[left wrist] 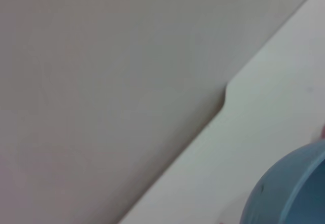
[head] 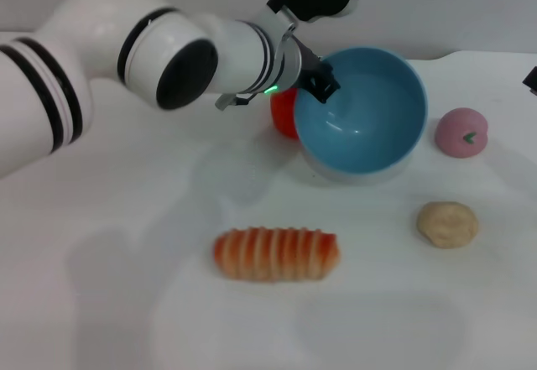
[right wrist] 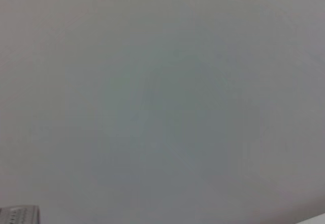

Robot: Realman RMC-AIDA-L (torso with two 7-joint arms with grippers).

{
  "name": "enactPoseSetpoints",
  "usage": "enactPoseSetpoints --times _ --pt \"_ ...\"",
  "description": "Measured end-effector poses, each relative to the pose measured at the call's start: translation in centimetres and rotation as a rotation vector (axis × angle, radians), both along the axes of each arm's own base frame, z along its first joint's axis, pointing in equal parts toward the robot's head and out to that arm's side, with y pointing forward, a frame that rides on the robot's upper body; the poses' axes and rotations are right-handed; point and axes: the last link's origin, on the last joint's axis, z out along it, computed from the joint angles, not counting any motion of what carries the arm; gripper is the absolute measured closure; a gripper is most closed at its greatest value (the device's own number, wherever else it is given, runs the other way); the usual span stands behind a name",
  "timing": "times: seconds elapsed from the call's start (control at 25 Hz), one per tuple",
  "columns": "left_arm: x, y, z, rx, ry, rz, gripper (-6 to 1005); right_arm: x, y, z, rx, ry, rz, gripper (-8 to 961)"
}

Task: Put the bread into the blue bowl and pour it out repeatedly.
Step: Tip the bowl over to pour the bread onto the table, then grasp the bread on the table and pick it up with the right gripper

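The left claw is clamped on the left rim of the blue bowl, which is tipped with its mouth toward the near side. It looks empty. The bread lies on the desk nearer than the bowl, well apart, long axis left-right. The left wrist view shows part of the bowl. The right claw is out of view.

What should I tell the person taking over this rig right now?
Left gripper: clamped on the far-left rim of the blue bowl, holding it tilted, opening toward the robot.
Right gripper: only a sliver at the head view's right edge, moving slowly.
Bread: on the table in front of the bowl, striped face up.
Done: the bowl is empty.
Left: set the bowl upright, reload the bread, pour again.
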Motion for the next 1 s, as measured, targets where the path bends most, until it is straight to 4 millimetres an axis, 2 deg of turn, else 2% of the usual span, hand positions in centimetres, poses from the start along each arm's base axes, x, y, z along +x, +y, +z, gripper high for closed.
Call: enactPoseSetpoints --times 0.36,0.56,0.76,0.92,0.96,1.0 --pt "-0.6 0.3 0.1 0.05 -0.046 -0.033 1000 -0.2 -0.2 -0.4 -0.017 0.019 0.011 468" --pt "-0.7 1.0 1.2 0.058 -0.056 0.036 999 -0.8 0.2 -0.7 -0.029 0.014 0.037 465" --pt "-1.1 1.8 3.4 0.038 -0.057 0.196 998 -2.5 0.8 -1.6 -0.045 -0.037 0.146 462" --pt "-1.9 2.0 5.5 0.013 -0.02 0.323 994 -4.9 1.6 -3.4 -0.105 -0.098 0.269 459" --pt "-2.2 2.0 5.9 0.01 -0.009 0.347 993 -6.1 2.1 -4.4 -0.146 -0.126 0.322 458" --pt "-2.7 2.0 6.6 0.011 0.007 0.385 992 -6.1 2.1 -4.4 -0.146 -0.126 0.322 458"
